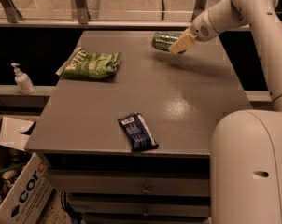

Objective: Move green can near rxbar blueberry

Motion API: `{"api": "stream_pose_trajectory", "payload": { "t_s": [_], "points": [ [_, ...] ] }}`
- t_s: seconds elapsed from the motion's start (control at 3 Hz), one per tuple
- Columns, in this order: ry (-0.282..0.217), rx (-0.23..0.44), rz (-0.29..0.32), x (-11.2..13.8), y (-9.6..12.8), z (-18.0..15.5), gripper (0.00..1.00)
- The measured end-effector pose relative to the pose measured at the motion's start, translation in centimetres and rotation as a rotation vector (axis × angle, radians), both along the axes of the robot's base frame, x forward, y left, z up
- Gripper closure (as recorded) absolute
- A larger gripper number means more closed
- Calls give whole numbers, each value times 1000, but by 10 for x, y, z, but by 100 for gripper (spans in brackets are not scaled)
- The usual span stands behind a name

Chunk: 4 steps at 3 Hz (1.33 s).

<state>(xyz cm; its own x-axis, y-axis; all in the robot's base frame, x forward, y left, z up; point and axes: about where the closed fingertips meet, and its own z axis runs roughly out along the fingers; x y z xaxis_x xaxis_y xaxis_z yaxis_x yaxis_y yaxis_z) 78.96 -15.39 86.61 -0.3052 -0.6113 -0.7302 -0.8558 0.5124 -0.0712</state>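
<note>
Gripper: our gripper point(179, 44) sits at the far right of the table point(197, 92), at about one o'clock from the table's middle. Its pale fingers point(182, 43) are closed around the right end of the green can point(165, 40), which lies on its side in the grasp.

Green can, place: it is near the far edge of the table. Its shadow falls a little apart from it, so we judge it slightly lifted, though we cannot tell for sure.

Rxbar blueberry, place: the rxbar blueberry point(137, 131) lies flat near the front edge, at about seven o'clock from the can and well apart from it.

Step in hand: we judge this to be the carry, with nearly the whole crossing left.

How to do it well: we keep the hold firm, since a smooth round can may slip or turn. We hold it clear of the surface rather than drag it. We steer toward seven o'clock, passing well to the right of the green chip bag point(92, 65). We set the can down beside the bar, not on it, and only then let go, because a can on its side may roll.

Green can, look: shiny green metal with pale patterned print, a short cylinder, its near end hidden by the fingers.
</note>
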Motion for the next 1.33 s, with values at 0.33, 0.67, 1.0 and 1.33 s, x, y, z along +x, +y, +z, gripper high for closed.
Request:
{"api": "stream_pose_trajectory", "payload": {
  "t_s": [0.33,0.67,1.0,1.33],
  "points": [
    [50,-38,66,-34,0,7,100],
    [118,-80,143,-81,-5,8,100],
    [179,-92,204,-139,-13,9,100],
    [202,-87,266,-198,-10,14,100]
  ]
}}
